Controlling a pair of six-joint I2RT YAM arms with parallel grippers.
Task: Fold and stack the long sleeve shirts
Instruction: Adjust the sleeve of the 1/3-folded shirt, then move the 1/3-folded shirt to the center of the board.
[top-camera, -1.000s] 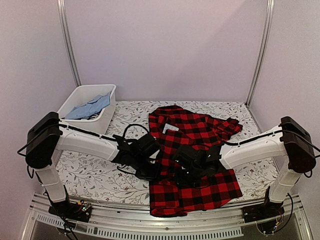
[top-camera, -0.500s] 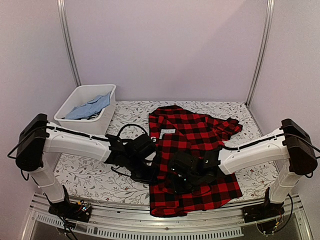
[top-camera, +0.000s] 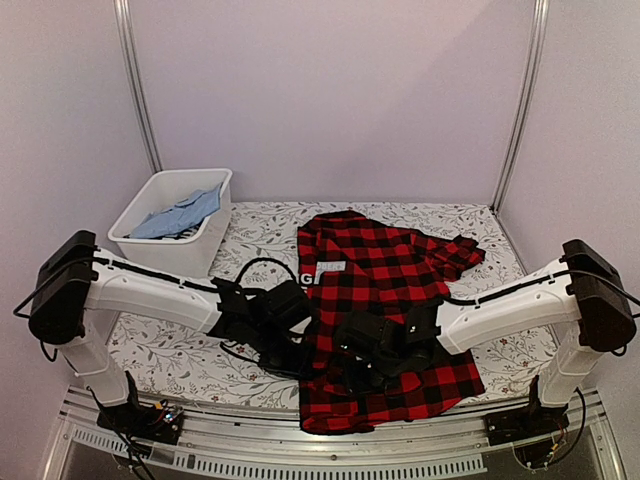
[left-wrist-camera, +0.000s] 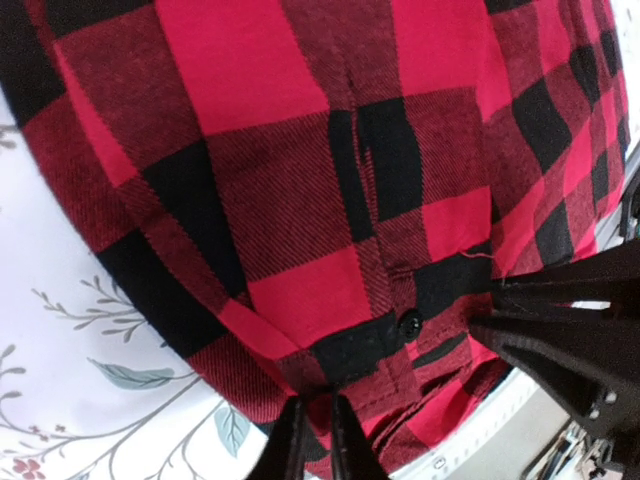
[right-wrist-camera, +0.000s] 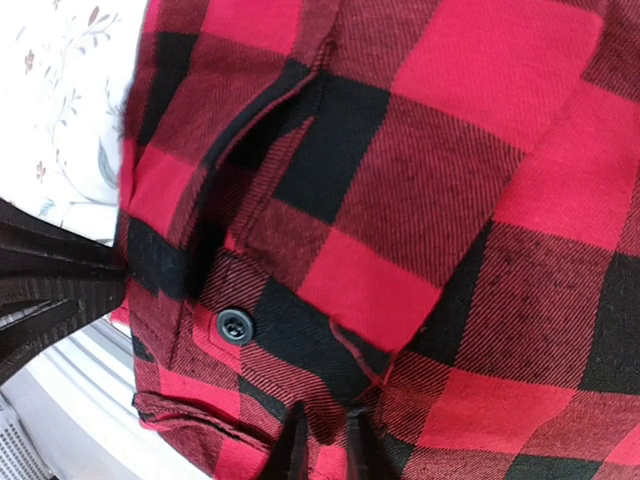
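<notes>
A red-and-black checked shirt (top-camera: 390, 265) lies spread on the floral tabletop (top-camera: 180, 350), its long axis running from the collar at the far side to the hem at the near edge, with a white lettered tag (top-camera: 328, 268) showing near the collar. The left arm (top-camera: 160, 290) reaches in at the shirt's left edge, the right arm (top-camera: 500, 310) over its middle, both low above the near half. In each wrist view the left jaws and right jaws stand nearly closed, with no cloth gripped between them, beside a black button. Compared with a second ago, both arms have drawn toward the near edge. A white bin (top-camera: 205, 250) sits far left.
</notes>
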